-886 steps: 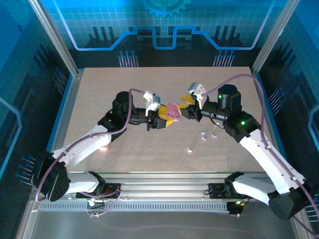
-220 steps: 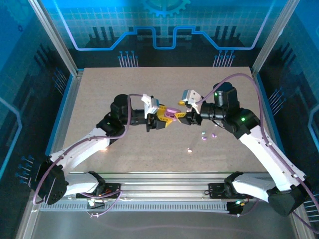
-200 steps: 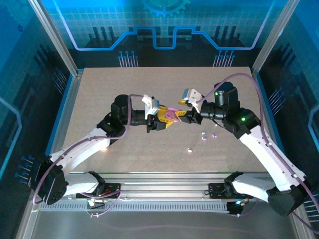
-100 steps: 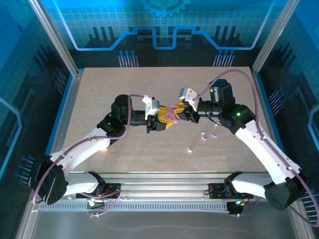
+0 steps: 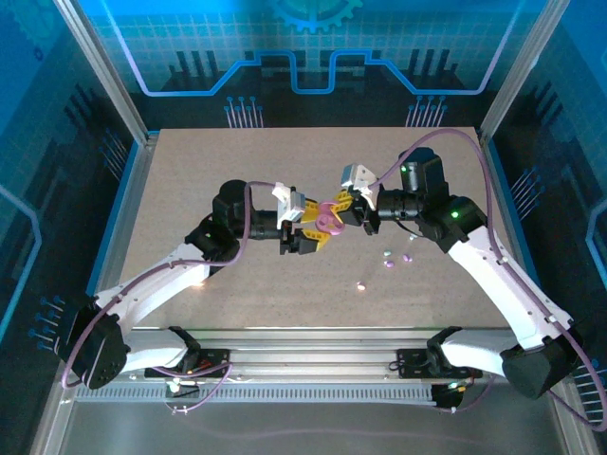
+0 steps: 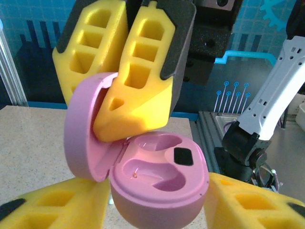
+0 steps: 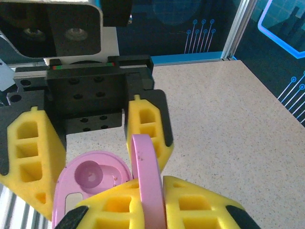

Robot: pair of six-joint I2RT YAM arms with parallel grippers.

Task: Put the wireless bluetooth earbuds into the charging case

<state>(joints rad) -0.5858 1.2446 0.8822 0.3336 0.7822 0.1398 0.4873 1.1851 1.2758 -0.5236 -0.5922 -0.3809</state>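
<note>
Pink case (image 6: pixel 157 191); yellow fingers (image 6: pixel 138 95); beige table (image 5: pixel 237 161); earbuds (image 5: pixel 389 266) maybe pastel.

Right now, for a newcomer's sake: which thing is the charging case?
Well above the beige table, two arms' yellow foam fingers meet. Between them sits a glossy pink oval clamshell case, lid open, far bigger than the tiny pastel earbuds nearby.
</note>
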